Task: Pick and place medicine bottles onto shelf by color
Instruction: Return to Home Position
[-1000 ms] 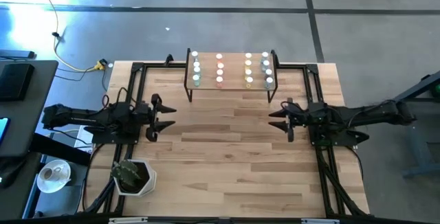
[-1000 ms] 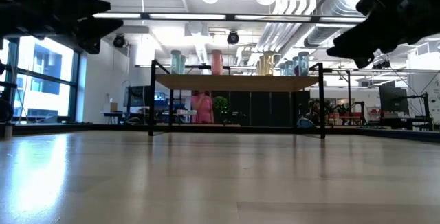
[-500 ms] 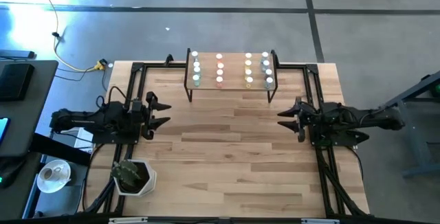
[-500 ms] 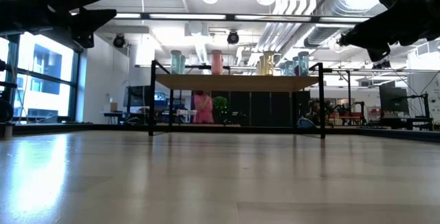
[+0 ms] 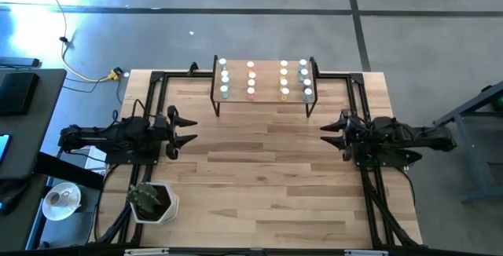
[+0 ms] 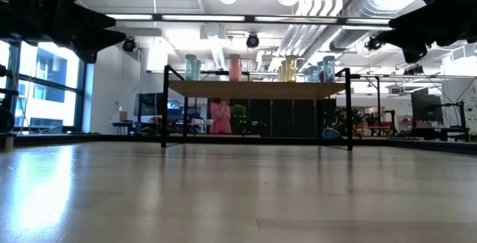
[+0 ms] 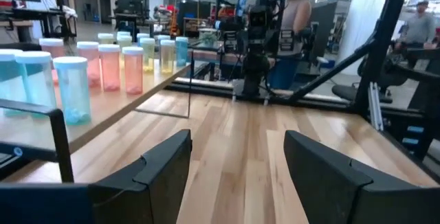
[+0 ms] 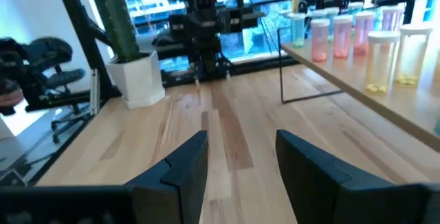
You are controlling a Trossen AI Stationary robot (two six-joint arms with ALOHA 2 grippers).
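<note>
The shelf (image 5: 263, 81) stands at the far edge of the table (image 5: 259, 177), in the middle between the two arms. All the medicine bottles (image 5: 251, 74) that can be seen are on this shelf, upright, with white caps, in four rows by colour. In the high view, from left to right, these are the teal bottles (image 5: 225, 91), the pink bottles (image 5: 251, 93), the yellow bottles (image 5: 284, 93) and the blue bottles (image 5: 306, 92). The low view shows the same order on the light board (image 6: 257, 89), which rests on thin black legs.

The left gripper (image 5: 189, 130) is at the left side of the table, well apart from the shelf, and points toward the middle. Its fingers (image 7: 161, 165) are partly open and nothing is between them. The right gripper (image 5: 326, 134) is at the right side, opposite to the left one, also well apart from the shelf. Its fingers (image 8: 185, 159) are also apart and they hold nothing.

The wood between the two grippers is bare. A potted plant (image 5: 149, 199) in a white pot stands at the near left corner, beside the left arm. In the low view a person (image 6: 220, 116) in a pink top shows in the room behind the shelf.
</note>
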